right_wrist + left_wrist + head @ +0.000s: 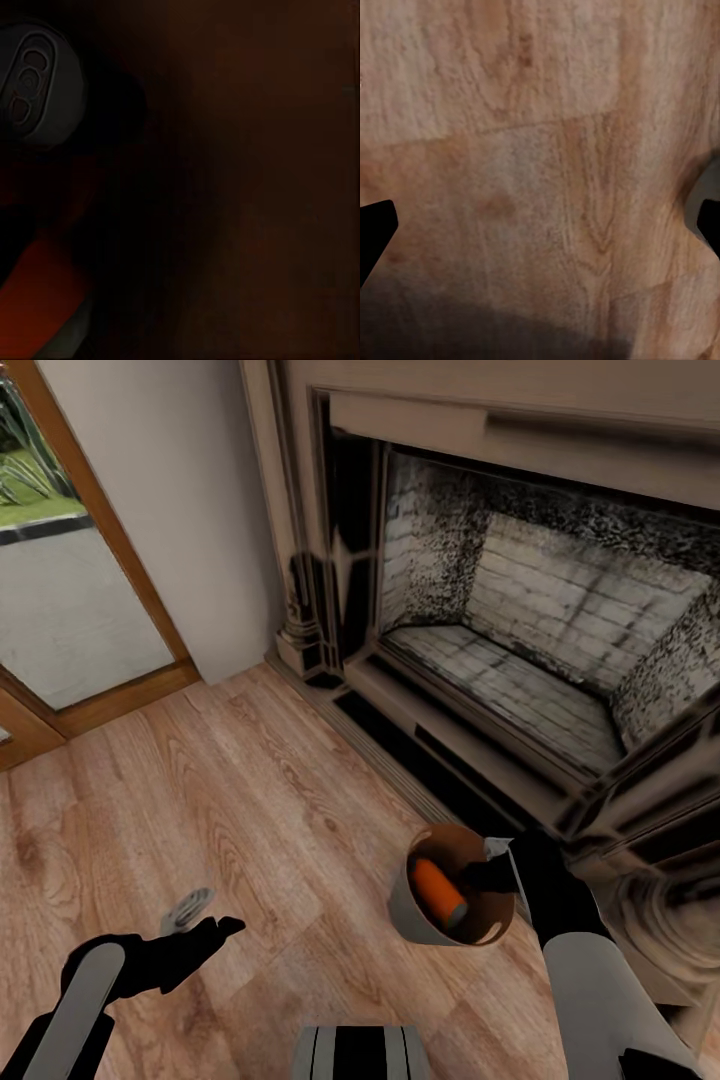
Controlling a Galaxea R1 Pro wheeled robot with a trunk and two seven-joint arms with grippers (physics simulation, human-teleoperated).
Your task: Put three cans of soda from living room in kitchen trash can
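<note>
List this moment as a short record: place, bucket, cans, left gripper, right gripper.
place: light wood plank floor in front of a brick fireplace; glass door at the far left
bucket: trash can, grey outside, brown inside, tilted, with the open right gripper at its rim
cans: at least two soda cans inside the bucket, one of them orange and lying slanted; a grey top shows in the right wrist view
left gripper: open, empty, over bare floor
right gripper: open at the bucket rim

Brick fireplace (pixel 520 630), wood plank floor (pixel 250 810), seemingly glass door (pixel 70 610)
</note>
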